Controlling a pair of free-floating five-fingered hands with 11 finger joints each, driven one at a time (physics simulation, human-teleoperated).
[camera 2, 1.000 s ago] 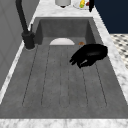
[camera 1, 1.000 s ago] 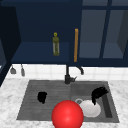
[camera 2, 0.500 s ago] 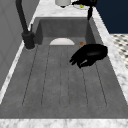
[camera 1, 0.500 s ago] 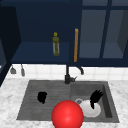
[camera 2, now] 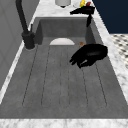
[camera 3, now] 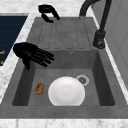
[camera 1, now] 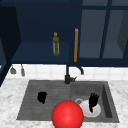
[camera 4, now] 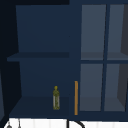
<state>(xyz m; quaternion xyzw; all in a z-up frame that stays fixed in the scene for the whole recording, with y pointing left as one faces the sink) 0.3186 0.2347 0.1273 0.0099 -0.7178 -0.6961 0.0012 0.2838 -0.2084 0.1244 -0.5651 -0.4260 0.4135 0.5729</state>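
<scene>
Both hands black: left hand (camera 1: 42,97) lower left of front view, right hand (camera 1: 93,101) lower right. Plate (camera 3: 66,91) white, centre-bottom of right side view; sponge-like item (camera 3: 39,88) beside it brown/orange, speckled. Sink (camera 2: 62,82) mid-grey, mottled, w/ darker ribbed lines on drainboard. Faucet (camera 1: 68,75) black. Ball (camera 1: 67,115) bright red, bottom centre. Countertop (camera 1: 10,100) white-grey marbled. Bottle (camera 4: 56,98) olive-green w/ yellow cap. Cabinet (camera 4: 42,37) dark navy; handle (camera 4: 76,97) orange. Wall tiles (camera 1: 50,71) white.

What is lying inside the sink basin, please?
In the basin lie a white plate, a small brown scrap beside it, and the drain. The right hand hovers open above; the plate hides the floor beneath it.
</scene>
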